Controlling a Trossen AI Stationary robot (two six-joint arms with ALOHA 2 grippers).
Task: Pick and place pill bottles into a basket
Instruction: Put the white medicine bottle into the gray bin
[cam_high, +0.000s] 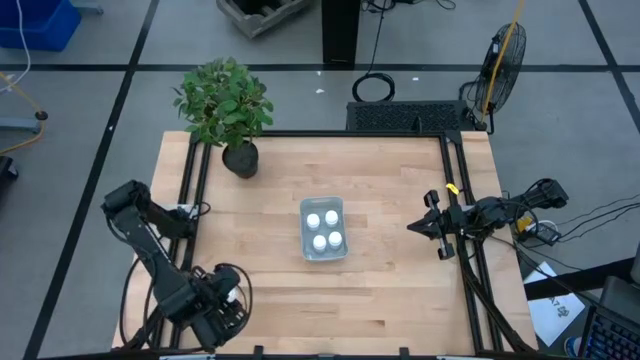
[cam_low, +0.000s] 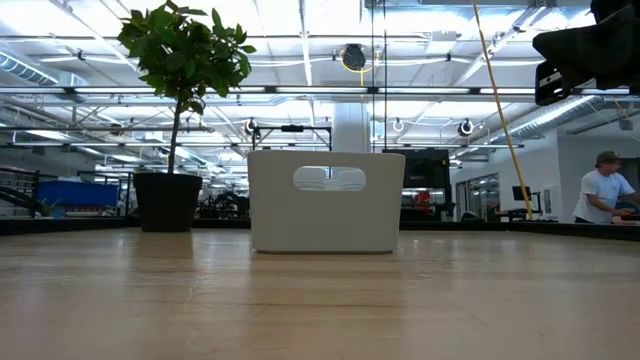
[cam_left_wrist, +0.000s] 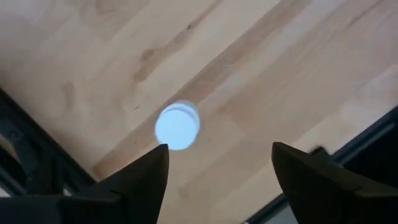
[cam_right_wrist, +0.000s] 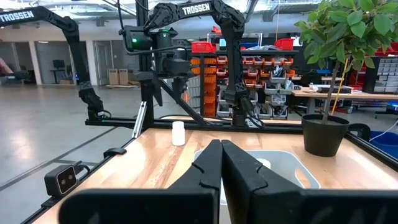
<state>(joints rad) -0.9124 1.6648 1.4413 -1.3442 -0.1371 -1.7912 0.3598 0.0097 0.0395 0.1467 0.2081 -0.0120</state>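
The translucent basket (cam_high: 322, 243) stands mid-table with four white pill bottles (cam_high: 322, 229) upright inside; it also shows in the low view (cam_low: 325, 215). One more pill bottle (cam_left_wrist: 178, 126) stands upright on the wood near the table's front left corner; it also shows in the right wrist view (cam_right_wrist: 178, 133). My left gripper (cam_left_wrist: 217, 171) hangs open above this bottle, pointing down, the bottle lying just off one fingertip, untouched. My right gripper (cam_right_wrist: 222, 163) is shut and empty, held level right of the basket (cam_high: 415, 228).
A leafy plant in a black pot (cam_high: 240, 158) stands at the table's far left. Black rails (cam_high: 460, 250) run along the left and right sides. A person (cam_low: 603, 190) is in the room beyond the table.
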